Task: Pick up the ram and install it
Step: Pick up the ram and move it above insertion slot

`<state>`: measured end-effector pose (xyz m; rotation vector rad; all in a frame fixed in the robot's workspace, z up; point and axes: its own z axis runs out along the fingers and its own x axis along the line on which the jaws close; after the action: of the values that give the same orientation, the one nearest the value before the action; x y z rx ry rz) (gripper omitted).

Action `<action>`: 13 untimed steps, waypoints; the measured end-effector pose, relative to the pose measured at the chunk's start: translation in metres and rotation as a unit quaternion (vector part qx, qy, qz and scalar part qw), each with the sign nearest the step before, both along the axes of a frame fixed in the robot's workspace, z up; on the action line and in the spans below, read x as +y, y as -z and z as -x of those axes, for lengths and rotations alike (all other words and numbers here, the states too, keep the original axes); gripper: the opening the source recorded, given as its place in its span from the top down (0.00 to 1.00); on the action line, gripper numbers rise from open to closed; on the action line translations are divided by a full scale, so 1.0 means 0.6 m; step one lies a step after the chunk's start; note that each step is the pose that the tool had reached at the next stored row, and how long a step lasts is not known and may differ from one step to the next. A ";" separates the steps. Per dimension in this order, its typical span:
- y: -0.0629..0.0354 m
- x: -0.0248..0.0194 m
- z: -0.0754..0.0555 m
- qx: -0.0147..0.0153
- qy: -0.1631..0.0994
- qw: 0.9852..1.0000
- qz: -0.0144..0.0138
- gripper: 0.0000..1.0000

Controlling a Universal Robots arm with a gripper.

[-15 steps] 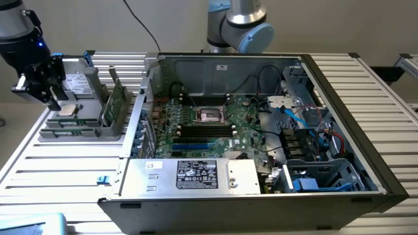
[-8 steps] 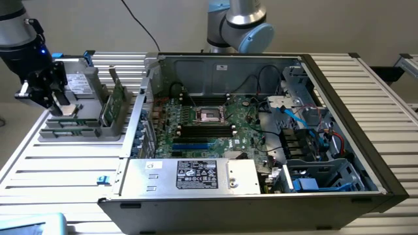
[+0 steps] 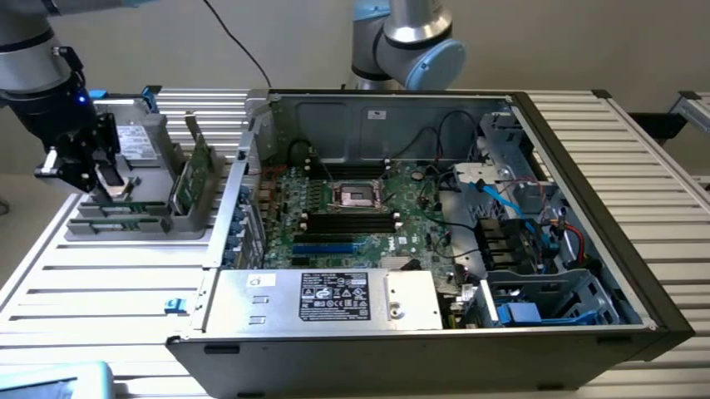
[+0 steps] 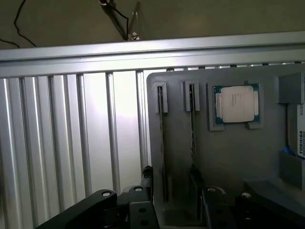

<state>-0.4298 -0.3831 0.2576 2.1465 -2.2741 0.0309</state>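
Two ram sticks stand edge-on in parallel slots of a grey holder (image 4: 228, 157): one ram (image 4: 160, 143) nearer the bare table, the other ram (image 4: 192, 138) beside it. My gripper (image 4: 162, 212) is open, its dark fingers (image 4: 102, 202) spread to either side of the slots' near end without touching a stick. In the exterior view my gripper (image 3: 89, 187) hangs just above the holder (image 3: 133, 218) at that view's left, over its front slots. The motherboard's black memory slots (image 3: 349, 221) lie inside the open computer case (image 3: 444, 208).
A square silver processor chip (image 4: 237, 106) sits in the holder beside the slots, and a grey drive (image 3: 139, 143) stands behind. A green board (image 3: 201, 170) stands upright at the holder's case side. A power supply (image 3: 322, 299) fills the case's front left. Ribbed table (image 3: 100, 287) surrounds everything.
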 end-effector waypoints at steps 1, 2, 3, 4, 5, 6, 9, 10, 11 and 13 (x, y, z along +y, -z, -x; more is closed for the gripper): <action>0.003 -0.0012 0.000 0.000 0.000 1.000 0.000 0.57; 0.006 -0.0032 0.000 0.000 0.000 1.000 0.000 0.57; 0.009 -0.0054 0.000 0.000 0.000 1.000 0.000 0.57; 0.012 -0.0069 -0.001 0.000 0.000 1.000 0.000 0.57; 0.015 -0.0078 -0.002 0.000 0.000 1.000 0.000 0.57; 0.018 -0.0085 -0.005 0.000 0.000 1.000 0.000 0.57; 0.027 -0.0091 -0.009 0.000 0.000 1.000 0.000 0.57; 0.030 -0.0091 -0.009 0.000 -0.001 1.000 0.000 0.57; 0.033 -0.0091 -0.009 0.000 -0.001 1.000 0.000 0.57; 0.039 -0.0093 -0.009 0.000 -0.001 1.000 0.000 0.57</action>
<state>-0.4244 -0.3886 0.2340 2.1478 -2.2726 0.0304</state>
